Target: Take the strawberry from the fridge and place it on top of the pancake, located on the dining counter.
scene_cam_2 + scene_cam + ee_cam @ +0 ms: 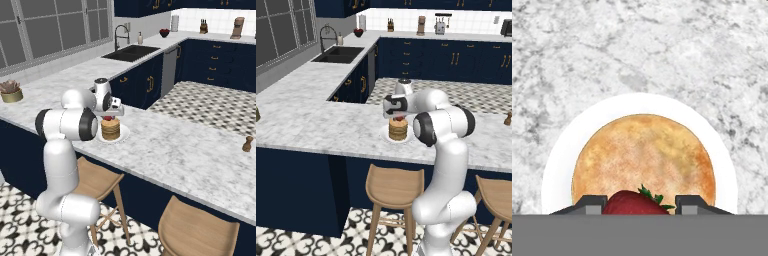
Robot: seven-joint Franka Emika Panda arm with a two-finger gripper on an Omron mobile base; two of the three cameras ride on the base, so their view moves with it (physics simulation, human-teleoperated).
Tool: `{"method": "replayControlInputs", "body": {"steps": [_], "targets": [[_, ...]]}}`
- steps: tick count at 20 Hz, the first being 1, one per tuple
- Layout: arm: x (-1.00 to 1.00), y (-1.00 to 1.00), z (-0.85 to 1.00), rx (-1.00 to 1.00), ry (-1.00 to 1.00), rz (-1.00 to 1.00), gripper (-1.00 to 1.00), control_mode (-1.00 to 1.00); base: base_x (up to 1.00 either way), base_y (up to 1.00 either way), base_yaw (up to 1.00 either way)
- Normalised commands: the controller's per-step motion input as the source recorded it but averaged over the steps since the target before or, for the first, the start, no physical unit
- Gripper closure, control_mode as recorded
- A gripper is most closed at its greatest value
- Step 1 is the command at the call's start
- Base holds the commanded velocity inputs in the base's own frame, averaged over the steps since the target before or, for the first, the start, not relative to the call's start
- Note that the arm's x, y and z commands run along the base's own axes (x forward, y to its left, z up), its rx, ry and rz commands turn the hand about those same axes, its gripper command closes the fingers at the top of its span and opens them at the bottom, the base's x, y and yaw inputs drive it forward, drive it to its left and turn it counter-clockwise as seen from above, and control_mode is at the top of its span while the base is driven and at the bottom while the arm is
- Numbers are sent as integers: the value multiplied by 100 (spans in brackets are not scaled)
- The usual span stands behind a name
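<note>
left base view shows the dining counter [316,125] running across the scene on navy cabinets, with wooden stools [393,187] tucked under its near edge and the white arm [443,150] bent over it. on the marble sits a small white plate [562,160] carrying the pancake [643,155], a short tan stack. the gripper [640,202] hangs directly above that stack, pointing down.

hand view shows the strawberry [634,204] between the two dark fingertips [591,202], red with green leaves. the fingers are drawn in to a narrow gap and clamp the berry on both sides, so it is held, not yet resting on the pancake. it sits roughly over the middle of the stack.

the risk, as i judge it, is in the release: a round berry let go from any height could roll off the pancake onto the plate or counter. how much gap remains between berry and pancake top is hard to tell, as both base views are small. pressing down too far could dent or shift the stack.
</note>
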Motion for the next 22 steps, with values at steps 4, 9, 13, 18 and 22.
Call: {"method": "replayControlInputs", "body": {"steps": [4, 9, 13, 18, 22], "targets": [[0, 0, -24, 0, 0, 0, 100, -100, 0, 0, 0], [0, 0, -30, 0, 0, 0, 100, -100, 0, 0, 0], [0, 0, -33, 0, 0, 0, 100, -100, 0, 0, 0], [0, 0, -29, 0, 7, 0, -100, -100, 0, 0, 0], [0, 0, -10, 0, 2, 0, -100, -100, 0, 0, 0]]}}
